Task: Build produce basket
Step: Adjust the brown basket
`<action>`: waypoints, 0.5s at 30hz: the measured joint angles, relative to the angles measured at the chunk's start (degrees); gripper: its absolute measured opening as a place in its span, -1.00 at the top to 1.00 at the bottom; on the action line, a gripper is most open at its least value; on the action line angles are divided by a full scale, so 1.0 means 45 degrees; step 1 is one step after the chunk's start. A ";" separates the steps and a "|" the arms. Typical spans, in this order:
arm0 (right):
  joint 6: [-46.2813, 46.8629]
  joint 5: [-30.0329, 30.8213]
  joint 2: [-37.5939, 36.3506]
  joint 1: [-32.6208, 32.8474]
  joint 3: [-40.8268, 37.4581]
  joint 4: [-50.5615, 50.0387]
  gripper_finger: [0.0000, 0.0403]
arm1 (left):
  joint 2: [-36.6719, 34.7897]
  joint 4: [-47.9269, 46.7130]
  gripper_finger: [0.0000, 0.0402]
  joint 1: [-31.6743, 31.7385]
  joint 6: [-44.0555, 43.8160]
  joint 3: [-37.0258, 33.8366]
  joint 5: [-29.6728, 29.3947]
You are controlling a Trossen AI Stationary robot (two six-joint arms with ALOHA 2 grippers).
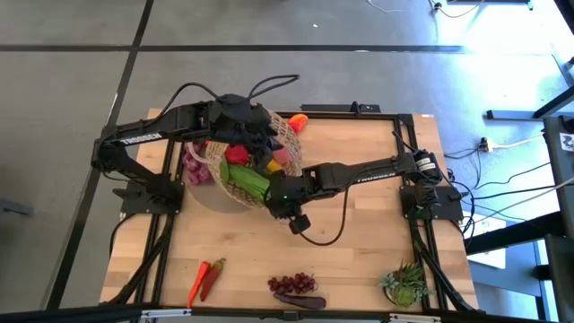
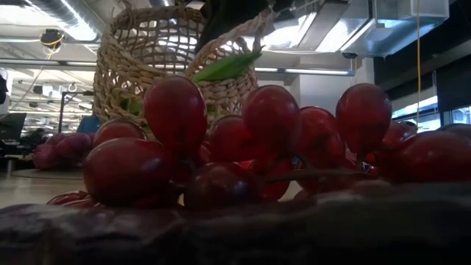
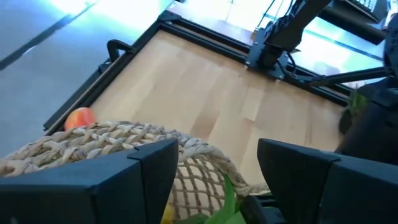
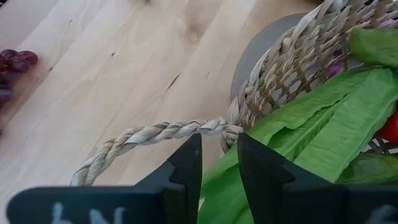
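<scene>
Your basket [image 1: 280,135] sits tipped on the far-left part of the table [image 1: 359,242], its open mouth facing the middle, and both arms are at it. Your right gripper [image 4: 219,163] is at the near rim, its fingers drawn close together over the green leafy stalk [image 4: 323,127] that pokes out over the weave, at the base of the twisted loop handle [image 4: 149,135]. Your left gripper [image 3: 217,165] hangs over the far side of the basket with its fingers spread apart (nothing shows between them but the woven rim and a scrap of green leaf below).

Inside the basket you have a red pepper [image 1: 237,154], a cucumber [image 1: 251,182] and something yellow. A purple bunch [image 1: 195,168] lies against the basket's left side, and an orange piece [image 1: 298,121] rests by the basket's far rim, toward the right. Well apart, along the near edge, lie the red-orange chillies [image 1: 206,276] and a bunch of grapes [image 1: 293,284], with the potted plant [image 1: 405,283] at the near-right corner.
</scene>
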 joint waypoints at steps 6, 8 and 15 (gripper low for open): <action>0.0005 0.0000 0.0000 -0.0005 0.0000 0.0313 0.52 | 0.0069 0.0034 -0.05 0.0005 0.0872 0.0000 0.0457; 0.0010 0.0005 0.0000 -0.0005 0.0005 0.0371 0.52 | 0.0102 0.0047 -0.05 0.0023 0.0907 0.0000 0.1643; 0.0089 0.0000 0.0000 -0.0003 0.0005 0.0376 0.52 | 0.0099 0.0755 -0.05 0.0058 0.0493 0.0008 0.4750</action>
